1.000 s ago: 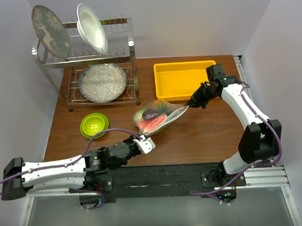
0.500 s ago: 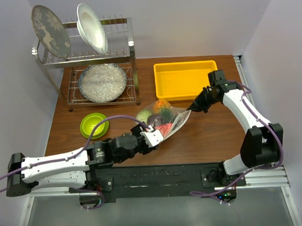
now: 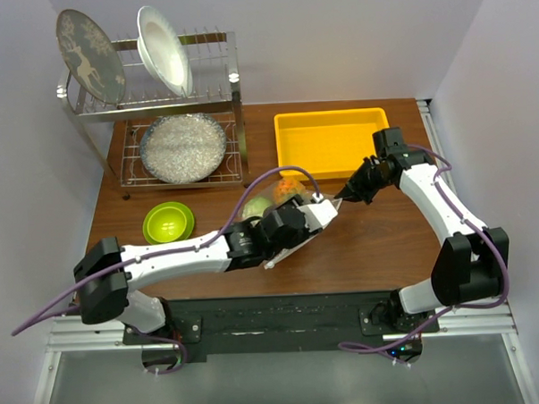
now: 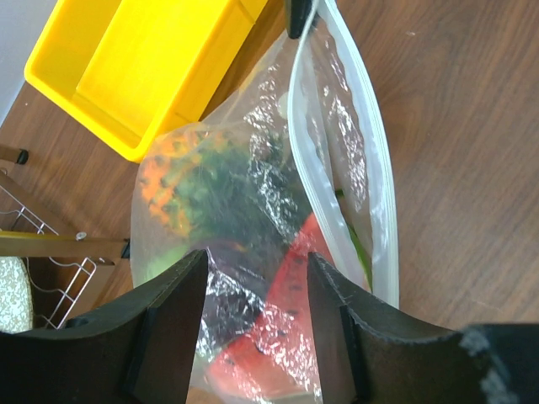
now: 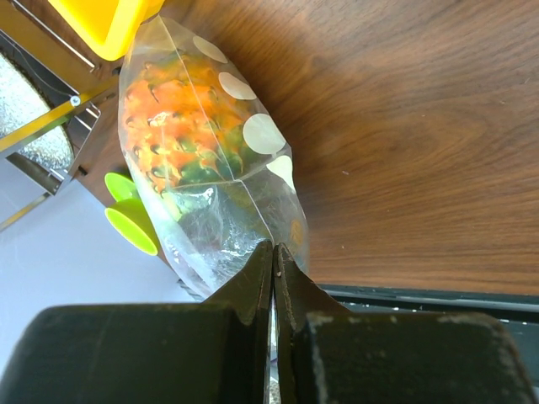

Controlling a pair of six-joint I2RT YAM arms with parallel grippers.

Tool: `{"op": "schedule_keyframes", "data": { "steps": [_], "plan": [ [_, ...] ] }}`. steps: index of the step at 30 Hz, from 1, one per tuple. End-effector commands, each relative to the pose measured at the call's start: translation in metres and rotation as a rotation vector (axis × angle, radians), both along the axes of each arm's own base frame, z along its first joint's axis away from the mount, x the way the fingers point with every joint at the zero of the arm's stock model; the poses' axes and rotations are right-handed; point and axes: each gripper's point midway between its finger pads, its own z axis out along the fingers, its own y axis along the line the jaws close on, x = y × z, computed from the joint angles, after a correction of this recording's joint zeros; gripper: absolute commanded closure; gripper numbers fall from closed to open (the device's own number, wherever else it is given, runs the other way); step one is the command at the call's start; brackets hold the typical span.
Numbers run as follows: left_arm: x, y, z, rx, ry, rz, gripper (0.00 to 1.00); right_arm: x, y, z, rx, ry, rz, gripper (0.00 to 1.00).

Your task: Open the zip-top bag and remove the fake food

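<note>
Zip-top bag (image 4: 253, 177) found mid-table, at 7 o'clock of the yellow bin (image 3: 329, 141), mouth gaping toward 4 to 5 o'clock. Pinched at that rim by the right gripper (image 3: 348, 195), jaws clamped flat on film. Straddled from above by the left gripper (image 4: 253, 290), jaws parted, gripping nothing.

Likely step: reaching in for the fake food (image 4: 286, 278). Hold the right pinch taut. Steer the left fingers through the mouth, not onto the outer film. Go for the watermelon first.

Open zip strip clear from the left wrist, partly hidden under the arm in the top view. White dots visible only from the right wrist.
</note>
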Motion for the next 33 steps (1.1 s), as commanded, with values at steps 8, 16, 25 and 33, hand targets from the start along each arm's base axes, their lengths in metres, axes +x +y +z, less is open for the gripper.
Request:
{"op": "schedule_keyframes", "data": {
  "steps": [8,16,25,33],
  "plan": [
    [0.002,-0.043,0.037,-0.191,0.039,-0.068,0.44,0.002,-0.002,0.013,-0.003,-0.059,0.013,1.00],
    [0.007,-0.051,0.012,-0.147,0.137,-0.046,0.57,0.000,-0.002,0.013,-0.001,-0.057,0.011,1.00],
    [0.007,-0.054,0.002,-0.135,0.165,-0.037,0.73,-0.003,-0.002,0.011,-0.004,-0.057,0.011,1.00],
    [0.004,-0.057,0.003,-0.147,0.174,-0.059,1.00,0.000,-0.003,0.011,-0.013,-0.083,0.019,1.00]
  ]
}}
